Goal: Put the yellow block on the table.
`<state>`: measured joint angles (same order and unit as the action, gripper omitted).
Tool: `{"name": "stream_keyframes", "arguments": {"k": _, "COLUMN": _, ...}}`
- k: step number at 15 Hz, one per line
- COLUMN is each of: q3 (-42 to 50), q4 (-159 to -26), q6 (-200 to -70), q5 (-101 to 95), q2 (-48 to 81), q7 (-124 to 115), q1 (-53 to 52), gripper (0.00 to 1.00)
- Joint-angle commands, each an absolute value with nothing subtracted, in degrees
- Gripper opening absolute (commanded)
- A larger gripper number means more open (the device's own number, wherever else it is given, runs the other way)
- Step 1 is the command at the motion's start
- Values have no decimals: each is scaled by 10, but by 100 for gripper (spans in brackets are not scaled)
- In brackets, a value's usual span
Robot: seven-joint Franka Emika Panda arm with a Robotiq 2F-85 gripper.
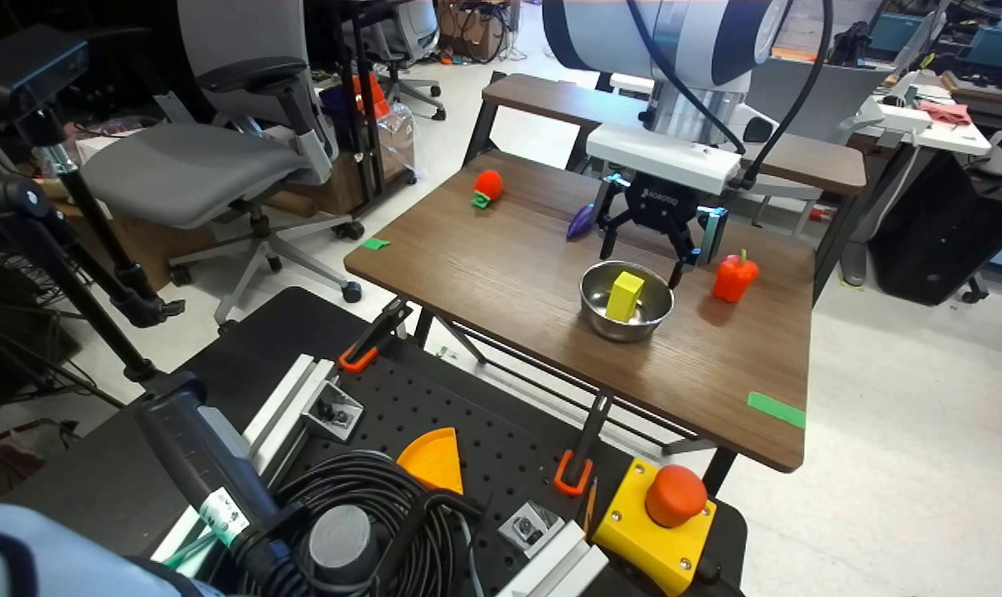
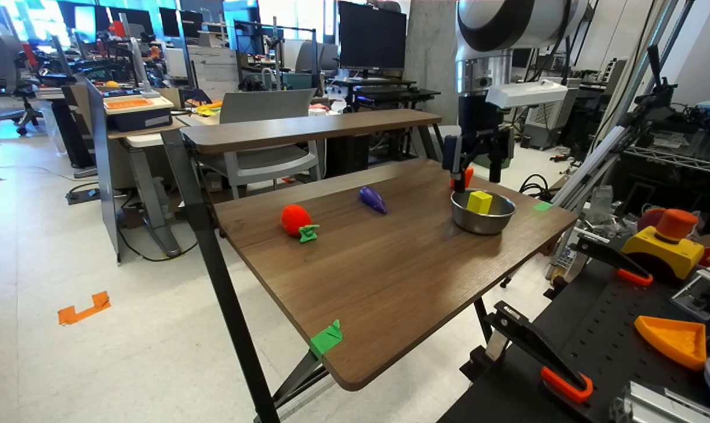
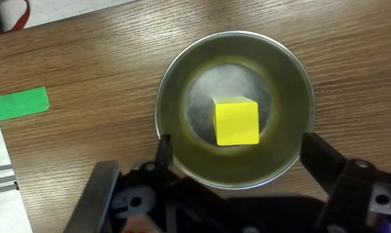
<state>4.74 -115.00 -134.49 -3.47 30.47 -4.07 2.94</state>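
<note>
The yellow block [image 1: 625,297] stands upright inside a metal bowl [image 1: 626,331]. The bowl rests on the brown wooden table [image 1: 476,265]. Block [image 2: 479,202] and bowl [image 2: 483,224] also show in an exterior view. In the wrist view the block [image 3: 237,124] is near the middle of the bowl [image 3: 237,176], its square top facing up. My gripper [image 1: 641,264] is open and empty above the bowl; it also shows in an exterior view [image 2: 477,182]. In the wrist view its fingers [image 3: 236,136] are spread about as wide as the bowl, with the block ahead between them, untouched.
An orange-red pepper [image 1: 733,278] stands beside the bowl. A purple eggplant toy [image 1: 581,221] lies behind the gripper, and a red tomato-like toy [image 1: 489,186] lies at the far corner. A raised shelf [image 1: 567,99] runs along the table's back edge.
</note>
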Motion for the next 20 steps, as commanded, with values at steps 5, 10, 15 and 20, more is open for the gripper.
{"name": "stream_keyframes", "arguments": {"k": 5, "q3": 53, "q4": -1129, "q6": -1331, "q5": -49, "q2": 327, "q7": -51, "q1": 18, "gripper": 75}}
{"name": "stream_keyframes", "arguments": {"k": 10, "q3": 51, "q4": -1134, "q6": -1328, "q5": -46, "q2": 319, "q7": -47, "q1": 19, "gripper": 46}}
{"name": "stream_keyframes", "arguments": {"k": 15, "q3": 48, "q4": -1131, "q6": -1312, "q5": -38, "q2": 317, "q7": -43, "q1": 24, "gripper": 9}}
{"name": "stream_keyframes", "arguments": {"k": 20, "q3": 44, "q4": -1175, "q6": -1287, "q5": -33, "q2": 236, "q7": -36, "q1": 25, "gripper": 9}}
